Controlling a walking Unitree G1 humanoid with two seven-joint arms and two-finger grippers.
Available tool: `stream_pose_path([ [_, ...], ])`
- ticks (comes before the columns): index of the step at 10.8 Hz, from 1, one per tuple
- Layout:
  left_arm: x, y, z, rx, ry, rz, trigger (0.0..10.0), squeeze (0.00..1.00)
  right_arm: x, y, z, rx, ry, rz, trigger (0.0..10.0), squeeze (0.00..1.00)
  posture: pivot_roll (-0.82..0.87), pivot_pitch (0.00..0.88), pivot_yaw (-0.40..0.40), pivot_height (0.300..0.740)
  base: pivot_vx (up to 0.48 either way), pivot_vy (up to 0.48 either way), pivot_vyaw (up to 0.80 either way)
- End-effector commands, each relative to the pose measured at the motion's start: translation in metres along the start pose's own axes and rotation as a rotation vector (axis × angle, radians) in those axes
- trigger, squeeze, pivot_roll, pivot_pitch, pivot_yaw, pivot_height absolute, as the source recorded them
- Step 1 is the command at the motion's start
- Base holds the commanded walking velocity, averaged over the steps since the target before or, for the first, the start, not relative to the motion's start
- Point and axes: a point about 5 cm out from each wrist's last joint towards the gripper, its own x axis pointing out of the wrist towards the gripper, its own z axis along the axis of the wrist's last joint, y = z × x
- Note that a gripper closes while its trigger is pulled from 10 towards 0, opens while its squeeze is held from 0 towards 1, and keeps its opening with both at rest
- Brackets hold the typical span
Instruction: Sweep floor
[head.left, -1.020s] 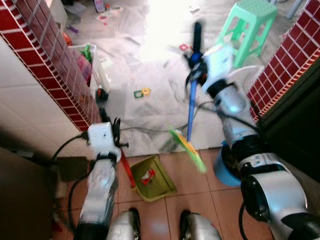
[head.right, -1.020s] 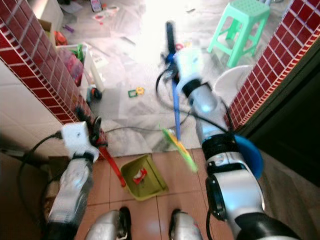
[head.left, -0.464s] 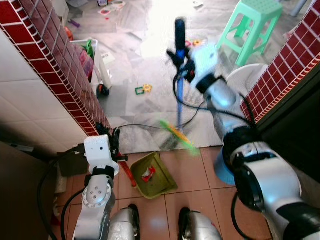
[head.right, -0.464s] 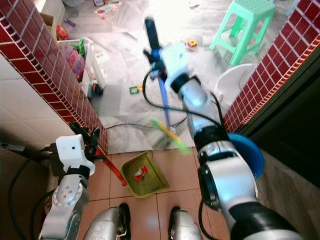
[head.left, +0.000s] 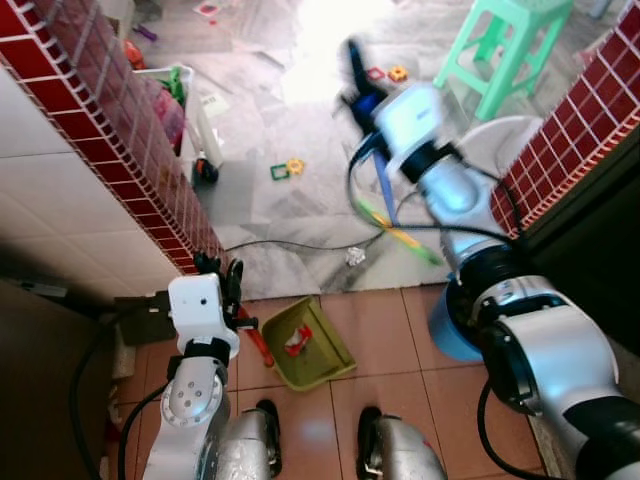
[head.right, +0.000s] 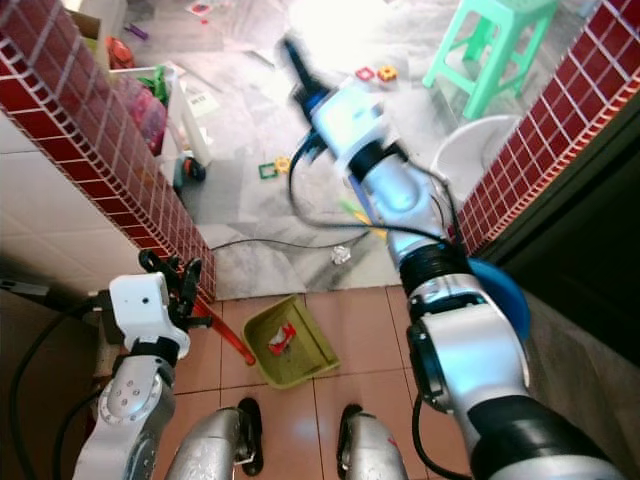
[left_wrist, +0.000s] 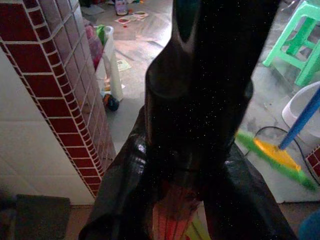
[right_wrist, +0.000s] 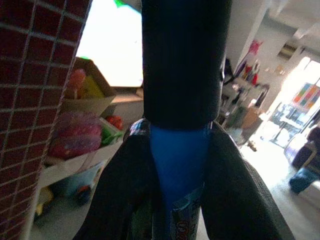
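Beyond the tiles, right hand (head.left: 362, 100) grips blurred broom (head.left: 385, 195); left hand (head.right: 172, 275) clenches dustpan (head.right: 290, 342) handle.

Both head views look steeply down from above the robot's feet at tan floor tiles (head.left: 400, 340), grey marble beyond and a red-tiled wall (head.left: 120, 140); the green stool (head.right: 490, 50) and dustpan (head.left: 305, 345) appear in both. The left wrist view looks close along its fingers (left_wrist: 200, 100) toward the same wall, stool and broom head (left_wrist: 275, 157). The right wrist view sits tight against the blue broom handle (right_wrist: 180, 165), facing toy shelves (right_wrist: 80, 150).
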Motion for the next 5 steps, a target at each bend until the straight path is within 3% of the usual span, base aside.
stream_pose_path([
  [1,-0.011,-0.008,-0.027,-0.043,0.159,-0.013,10.0,0.0,0.001,0.014,-0.006,0.054,0.025,0.02,10.0,0.0,0.15,0.272,0.021,0.74,0.0,0.0,0.0],
  [2,-0.011,-0.009,-0.028,-0.044,0.165,-0.015,10.0,0.0,-0.006,0.028,-0.021,0.173,0.093,0.038,10.0,0.0,0.16,0.271,0.02,0.74,0.0,0.0,0.0],
  [3,-0.011,-0.01,-0.028,-0.043,0.167,-0.018,10.0,0.0,-0.008,0.033,-0.025,0.216,0.113,0.046,10.0,0.0,0.16,0.271,0.02,0.74,0.0,0.0,0.0],
  [5,-0.012,-0.01,-0.027,-0.043,0.171,-0.019,10.0,0.0,-0.008,0.034,-0.026,0.209,0.116,0.046,10.0,0.0,0.16,0.271,0.02,0.74,0.0,0.0,0.0],
])
